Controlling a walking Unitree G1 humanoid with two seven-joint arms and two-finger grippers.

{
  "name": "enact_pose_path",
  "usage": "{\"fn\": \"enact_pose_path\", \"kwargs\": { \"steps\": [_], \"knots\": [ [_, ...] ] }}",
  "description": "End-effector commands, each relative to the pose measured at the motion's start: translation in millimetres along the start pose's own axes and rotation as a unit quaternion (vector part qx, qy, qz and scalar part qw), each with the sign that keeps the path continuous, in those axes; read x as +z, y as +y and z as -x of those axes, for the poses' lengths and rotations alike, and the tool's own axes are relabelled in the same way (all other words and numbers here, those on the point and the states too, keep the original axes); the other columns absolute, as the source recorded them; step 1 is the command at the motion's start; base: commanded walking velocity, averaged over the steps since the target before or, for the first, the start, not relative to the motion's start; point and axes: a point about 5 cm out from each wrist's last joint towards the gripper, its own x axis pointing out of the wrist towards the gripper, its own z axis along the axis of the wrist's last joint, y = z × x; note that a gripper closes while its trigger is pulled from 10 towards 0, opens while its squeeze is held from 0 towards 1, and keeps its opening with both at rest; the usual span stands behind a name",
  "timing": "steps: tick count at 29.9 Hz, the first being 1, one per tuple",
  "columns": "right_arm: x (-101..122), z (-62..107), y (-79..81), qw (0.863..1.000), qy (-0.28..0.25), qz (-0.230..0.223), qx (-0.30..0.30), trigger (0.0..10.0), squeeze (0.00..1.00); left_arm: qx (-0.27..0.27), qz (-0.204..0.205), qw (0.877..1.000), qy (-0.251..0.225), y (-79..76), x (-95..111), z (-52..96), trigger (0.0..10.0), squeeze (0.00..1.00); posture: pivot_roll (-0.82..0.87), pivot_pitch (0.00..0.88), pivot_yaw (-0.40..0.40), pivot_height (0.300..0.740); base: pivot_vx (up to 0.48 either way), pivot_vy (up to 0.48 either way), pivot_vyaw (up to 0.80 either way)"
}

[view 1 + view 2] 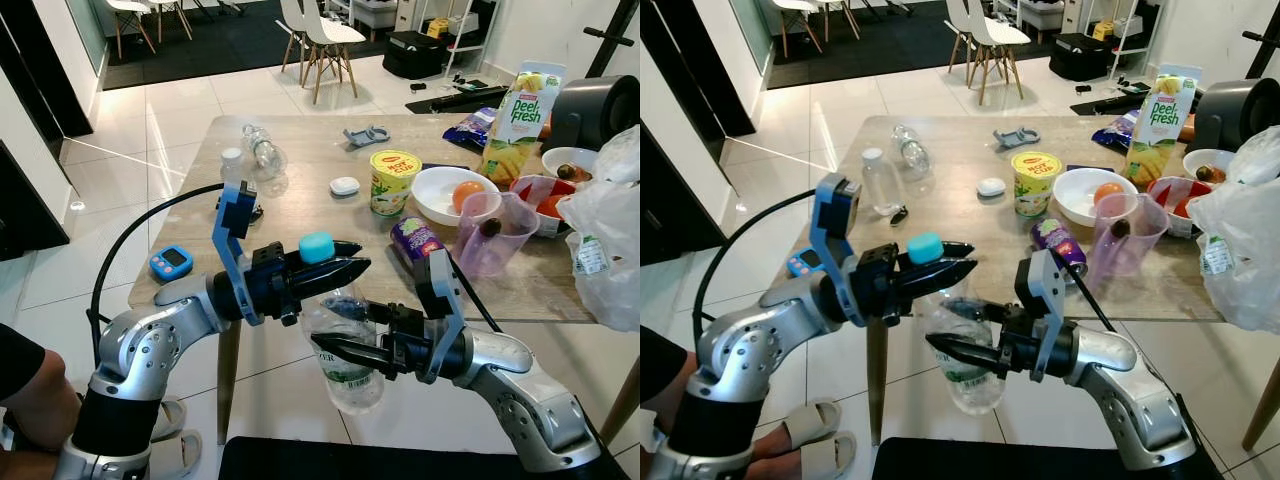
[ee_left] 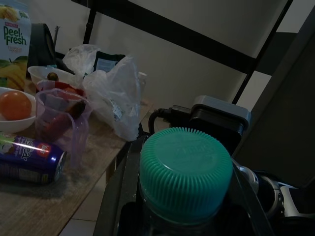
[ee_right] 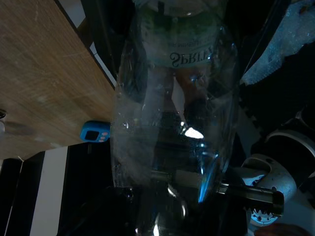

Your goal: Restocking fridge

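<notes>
I've got the clear plastic water bottle with the teal cap upright in front of the wooden table, off its near edge. My left gripper pinches the neck under the cap; my right gripper clamps its body.

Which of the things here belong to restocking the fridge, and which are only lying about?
Belong to the job:
- clear water bottle, teal cap, left gripper at its neck, right gripper at its body
- juice carton
- purple can
- yellow tub
- bowl with orange fruit

Just lying about:
- blue timer
- purple jug
- plastic bag
- chairs
</notes>
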Motion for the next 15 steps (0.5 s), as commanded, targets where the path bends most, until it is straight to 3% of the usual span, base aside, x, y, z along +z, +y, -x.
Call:
{"fn": "enact_pose_path", "kwargs": {
  "steps": [1,6,7,10,11,12,15],
  "knots": [
    [-1.7,-3.9,0.4,1.0,0.006,0.007,0.005,10.0,0.0,-0.015,0.001,1.0,0.002,-5.1,0.3,0.4,0.0,0.0,0.09,0.025,0.031,0.74,0.0,0.0,0.0],
    [-2.8,-3.7,-0.6,1.0,0.009,0.009,0.002,10.0,0.0,-0.012,0.0,1.0,-0.007,-4.4,1.7,0.8,0.0,0.0,0.09,0.024,0.03,0.74,0.0,0.0,0.0],
    [-3.1,-3.4,-0.8,1.0,0.01,0.009,0.001,10.0,0.0,-0.01,-0.003,1.0,-0.008,-4.1,1.9,0.4,10.0,0.0,0.09,0.023,0.028,0.74,0.0,0.0,0.0],
    [-3.7,-3.2,-1.4,1.0,0.011,0.004,-0.001,10.0,0.0,-0.006,-0.005,1.0,-0.008,-3.5,1.8,-0.6,10.0,0.0,0.09,0.023,0.028,0.74,0.0,0.0,0.0],
    [-4.1,-3.0,-2.9,1.0,0.011,0.001,-0.008,10.0,0.62,-0.005,-0.005,1.0,-0.007,-3.1,1.1,-1.0,10.0,0.0,0.09,0.023,0.028,0.74,0.0,0.0,0.0],
    [-4.7,-2.9,-3.8,1.0,0.01,-0.008,-0.012,10.0,1.0,-0.003,-0.005,1.0,-0.006,-2.9,0.3,-1.2,10.0,0.0,0.09,0.023,0.028,0.74,0.0,0.0,0.0],
    [-5.0,-2.2,-3.3,1.0,0.007,-0.015,-0.009,10.0,1.0,-0.002,-0.005,1.0,-0.005,-2.7,-0.6,-1.4,10.0,0.0,0.08,0.024,0.028,0.74,0.0,0.0,0.0]
  ]
}}
